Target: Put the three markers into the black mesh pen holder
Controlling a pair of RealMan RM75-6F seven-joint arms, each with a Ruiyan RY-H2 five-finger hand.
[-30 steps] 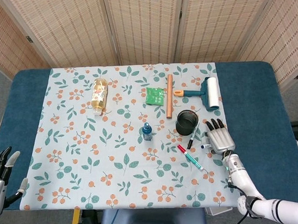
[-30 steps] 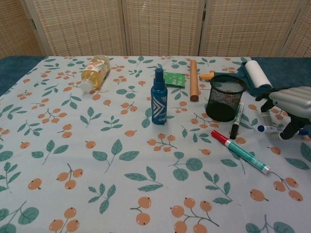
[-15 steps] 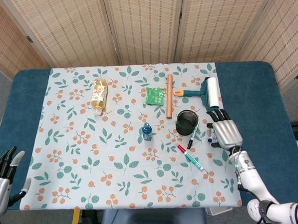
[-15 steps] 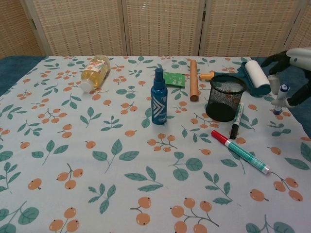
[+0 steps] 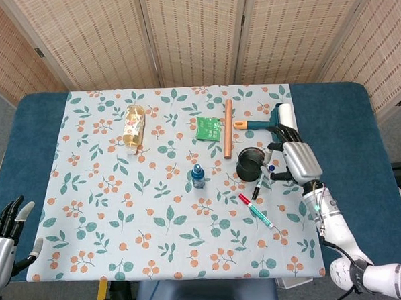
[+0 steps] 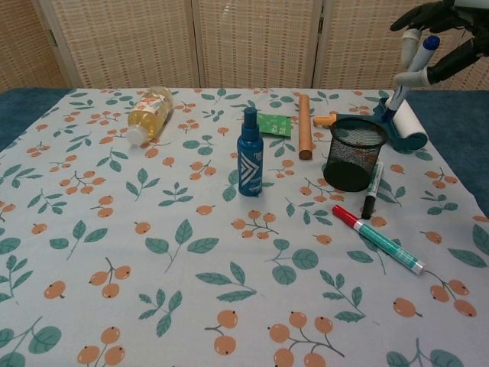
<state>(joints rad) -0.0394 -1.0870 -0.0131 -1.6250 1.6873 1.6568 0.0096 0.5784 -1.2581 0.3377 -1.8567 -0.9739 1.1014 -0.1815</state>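
The black mesh pen holder stands upright on the floral cloth. My right hand is raised above and to the right of it and pinches a white marker with a blue cap, which tilts down toward the holder's far side. A black-capped marker lies just right of the holder's base. A green marker with a red cap lies nearer the front. My left hand hangs off the table's front left corner, fingers apart and holding nothing.
A blue spray bottle stands left of the holder. Behind it lie a wooden rod, a green packet and a lint roller. A bottle of yellow liquid lies at the back left.
My right hand has lifted the blue-capped marker off the cloth and carried it up and back, to above the holder's right side. The left hand has barely moved.
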